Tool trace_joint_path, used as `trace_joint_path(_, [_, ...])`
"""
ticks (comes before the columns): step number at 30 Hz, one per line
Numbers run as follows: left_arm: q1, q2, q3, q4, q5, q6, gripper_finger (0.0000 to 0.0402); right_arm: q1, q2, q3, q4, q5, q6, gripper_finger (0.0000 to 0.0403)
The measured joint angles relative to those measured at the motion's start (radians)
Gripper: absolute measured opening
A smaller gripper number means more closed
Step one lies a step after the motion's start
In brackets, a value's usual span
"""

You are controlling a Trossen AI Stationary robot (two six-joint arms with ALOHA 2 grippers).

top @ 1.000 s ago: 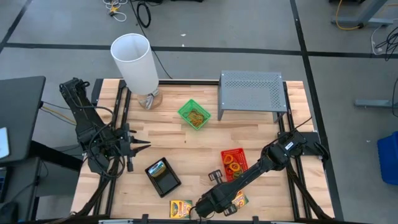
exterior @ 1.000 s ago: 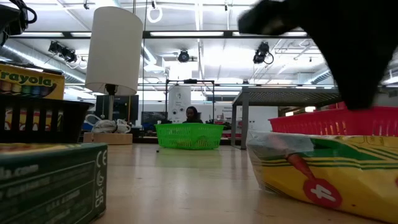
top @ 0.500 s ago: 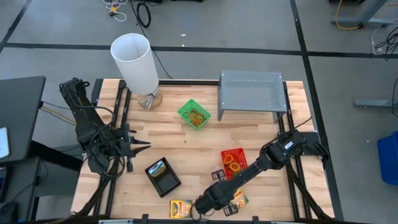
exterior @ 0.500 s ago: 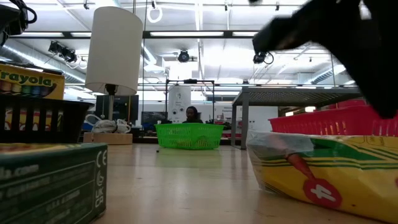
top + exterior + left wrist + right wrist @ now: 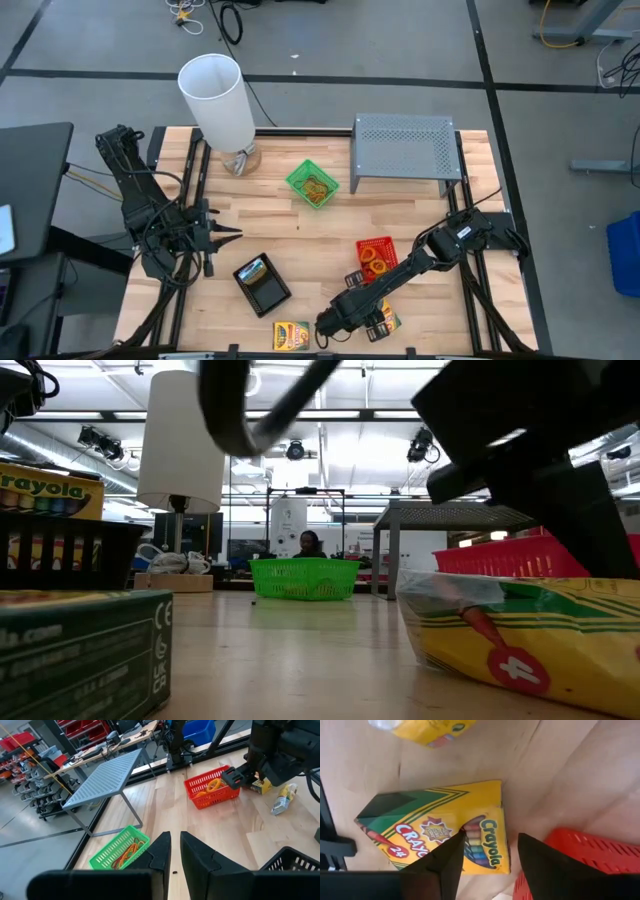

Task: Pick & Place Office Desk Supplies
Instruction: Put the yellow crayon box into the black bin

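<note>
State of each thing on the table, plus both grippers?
Right gripper: open, over flat crayon box.
Left gripper: empty, at table's left.
Black tray: holds a boxed set.
Red tray: holds orange loops.
Green tray: holds bands.
Front box: flat on table.

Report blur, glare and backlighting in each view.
Low view: the near crayon box is soft, the right arm overhead a backlit silhouette against bright ceiling lights. Right wrist view: the pincer fingers are blurred dark shapes. High view: evenly lit, sharp.
</note>
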Motion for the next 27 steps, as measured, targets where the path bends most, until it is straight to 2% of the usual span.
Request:
trace_joint_path(7, [0.000, 0.000, 0.000, 0.000, 0.001, -0.005, 0.0050, -0.005, -0.004, -0.024, 0.031, -0.030, -0.057, 0.0148])
trace_joint_path(15, [0.000, 0.000, 0.000, -0.001, 0.000, -0.004, 0.0050, -0.009, -0.003, -0.025, 0.050, -0.015, -0.131, 0.0012])
trace_joint_path(22, [0.000, 0.000, 0.000, -0.003, 0.000, -0.004, 0.0050, -0.012, 0.000, -0.019, 0.044, 0.012, -0.076, 0.0002])
trace_joint_path(27, [0.000, 0.000, 0.000, -0.006, -0.005, -0.004, 0.0050, -0.002, 0.007, 0.029, 0.029, 0.108, -0.019, 0.0001])
